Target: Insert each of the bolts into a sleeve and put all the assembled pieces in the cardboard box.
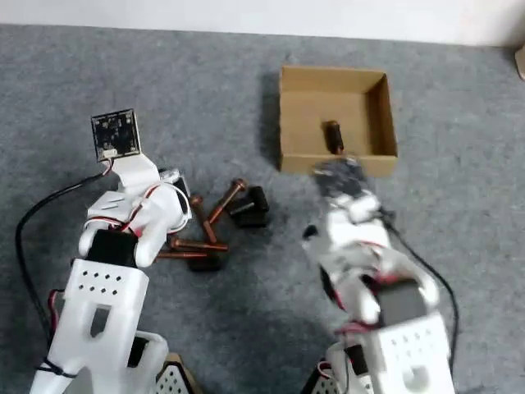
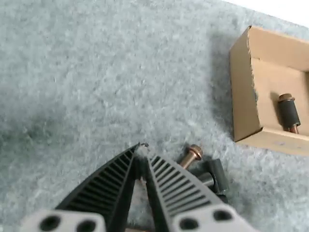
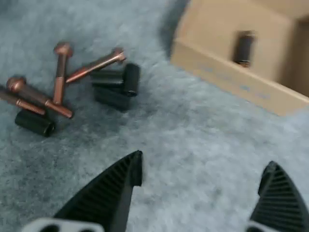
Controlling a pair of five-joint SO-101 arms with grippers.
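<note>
One piece (image 1: 332, 136) (a bolt inside its sleeve) lies already in the box (image 1: 295, 162), so I judge the task as only begun. The other bolts (image 1: 223, 202) and sleeves (image 1: 251, 207) lie loose in a heap on the grey mat (image 1: 459, 230), beside the left arm, and none is joined as far as I see. My left gripper (image 2: 143, 153) hangs low just beside this heap with its jaws drawn nearly together — whether something sits between them I cannot tell. My right gripper (image 3: 203, 162) is just in front of the box, above the mat, jaws wide and empty — heap and box both lie ahead of it.
</note>
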